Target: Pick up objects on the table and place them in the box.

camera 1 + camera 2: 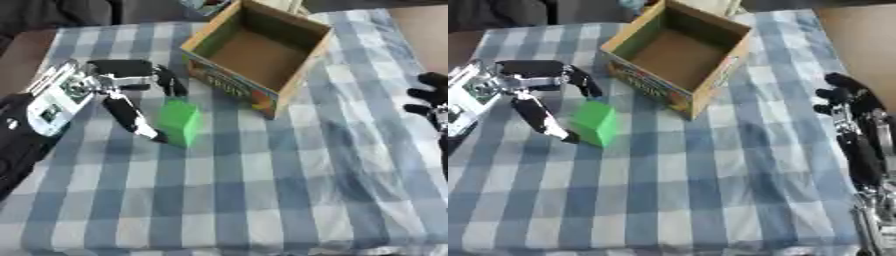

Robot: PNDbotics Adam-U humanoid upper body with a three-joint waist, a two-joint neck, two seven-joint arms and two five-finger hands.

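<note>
A green block point(179, 121) stands on the checked cloth, just left of the front corner of an open cardboard box point(231, 81) with a printed front wall. The inside of the box shows only its brown floor. My left hand point(118, 87) reaches in from the left and is open, straddling the block. Its fingers point(169, 82) curve over the block's far side, and its thumb point(131, 117) lies along the near left side with the tip close to the block's lower edge. My right hand point(846, 97) hovers open at the right edge, away from both.
A blue and white checked cloth point(262, 190) covers the table, with wide bare room in front and to the right. Bare brown surface point(864, 40) shows past the cloth's right edge. A colourful item point(206, 5) lies behind the box at the top edge.
</note>
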